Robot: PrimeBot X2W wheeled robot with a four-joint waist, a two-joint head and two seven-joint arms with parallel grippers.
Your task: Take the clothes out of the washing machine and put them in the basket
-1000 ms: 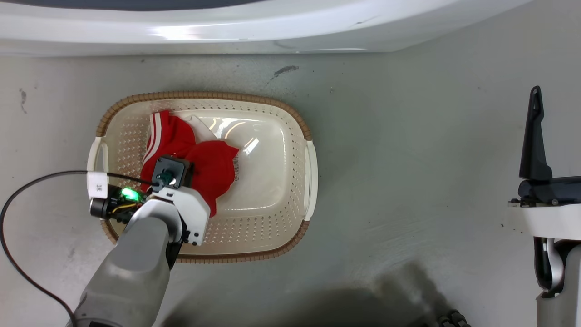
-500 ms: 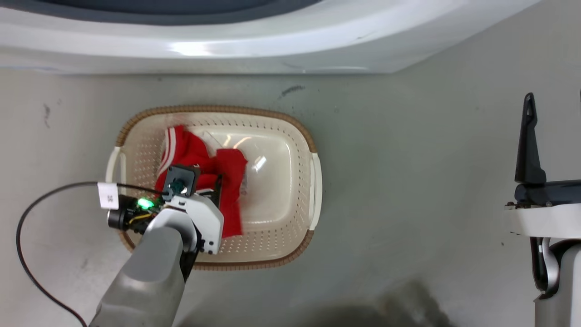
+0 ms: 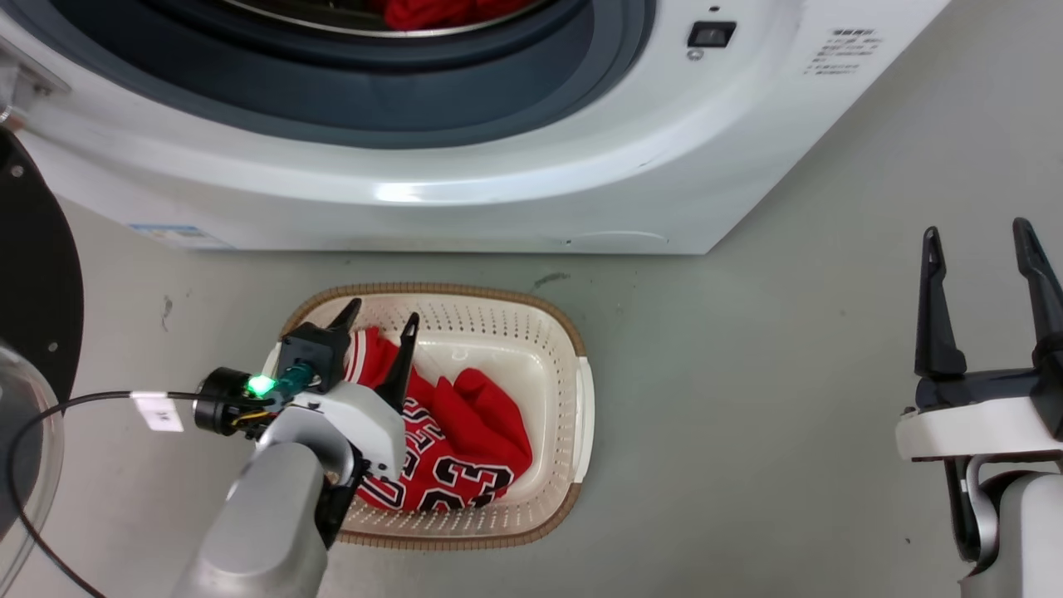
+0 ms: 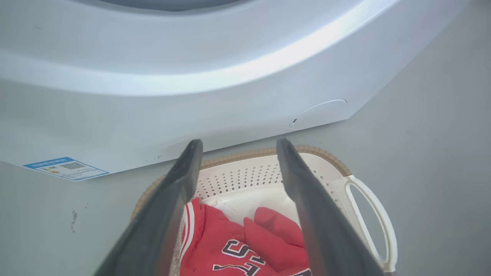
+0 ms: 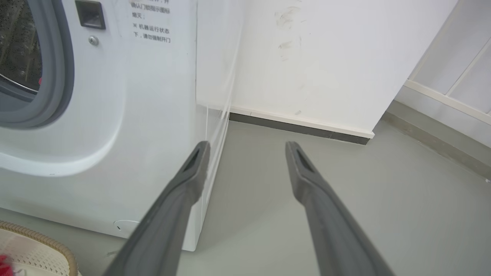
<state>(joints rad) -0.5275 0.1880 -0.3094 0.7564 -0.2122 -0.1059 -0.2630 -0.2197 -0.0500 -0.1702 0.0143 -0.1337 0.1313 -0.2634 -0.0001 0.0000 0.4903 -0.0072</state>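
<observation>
Left claw [image 3: 383, 311] spread wide, empty, above basket [image 3: 573, 336] | jersey [image 3: 448, 469] lies inside it | red garment [image 3: 440, 10] sits in washing machine [image 3: 498, 183] drum | open door [image 3: 33, 274] flanks left | right claw [image 3: 976, 230] open over floor [image 3: 747, 399]

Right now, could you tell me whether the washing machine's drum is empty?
Not empty: a red garment shows inside the washing machine, beyond the grey door seal.

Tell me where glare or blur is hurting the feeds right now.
Head view: sharp, one glare patch on the washing machine, the jersey lettering readable. Left wrist view: a broad bright band across the machine, left gripper soft up close. Right wrist view: even light, no glare, right gripper soft up close.
</observation>
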